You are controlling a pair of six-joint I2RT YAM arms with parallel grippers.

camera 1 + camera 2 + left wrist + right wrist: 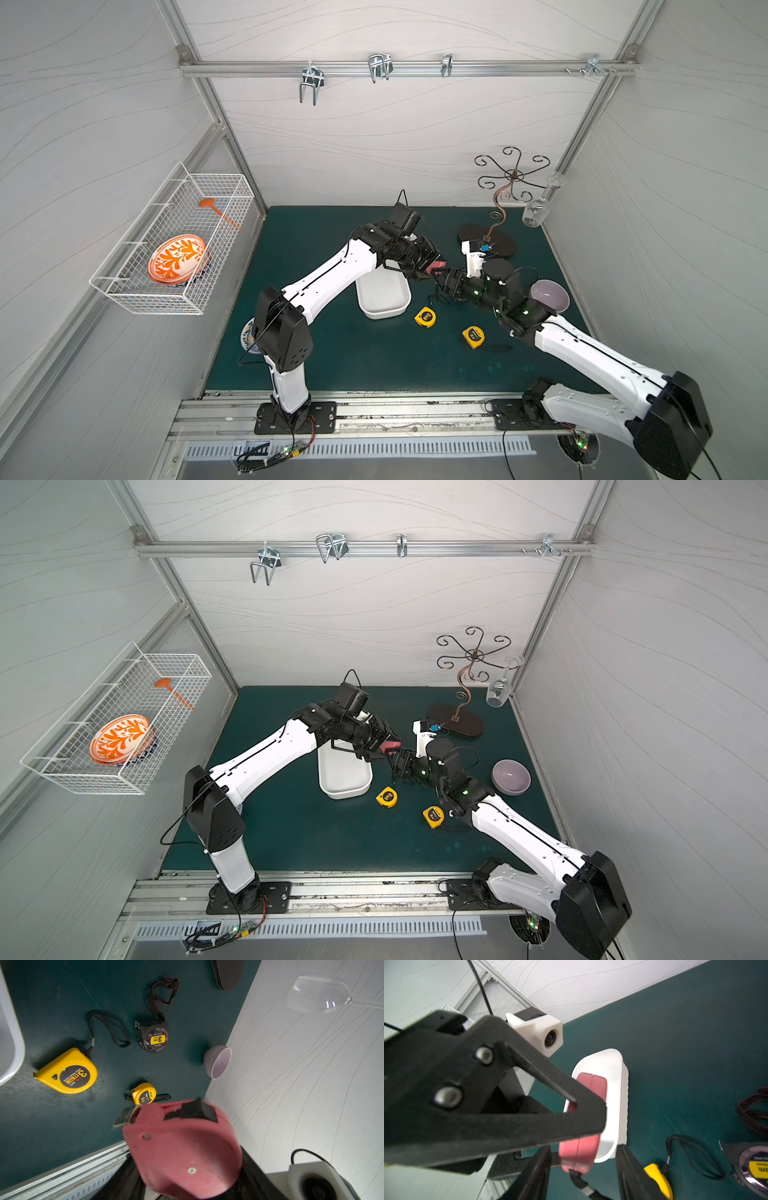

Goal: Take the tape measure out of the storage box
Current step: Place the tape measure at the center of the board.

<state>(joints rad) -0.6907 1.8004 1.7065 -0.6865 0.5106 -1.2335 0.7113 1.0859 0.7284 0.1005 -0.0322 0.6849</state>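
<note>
A red tape measure [437,265] [182,1142] hangs in the air just right of the white storage box [384,297] [345,777], above the green mat. My left gripper [430,266] [187,1178] is shut on it. My right gripper [442,277] [583,1148] reaches in from the other side. Its two fingers stand either side of the red tape measure [581,1147], with a gap on each side, so it is open. The strap hangs below the case. The storage box [616,1088] shows only bare white inside where it is visible.
Two yellow tape measures [425,316] [473,336] lie on the mat in front of the grippers, and a black one [154,1038] lies beyond them. A lilac bowl [549,294], a glass stand [488,245] and a wine glass [536,212] are at the right. A wire basket [174,245] hangs on the left wall.
</note>
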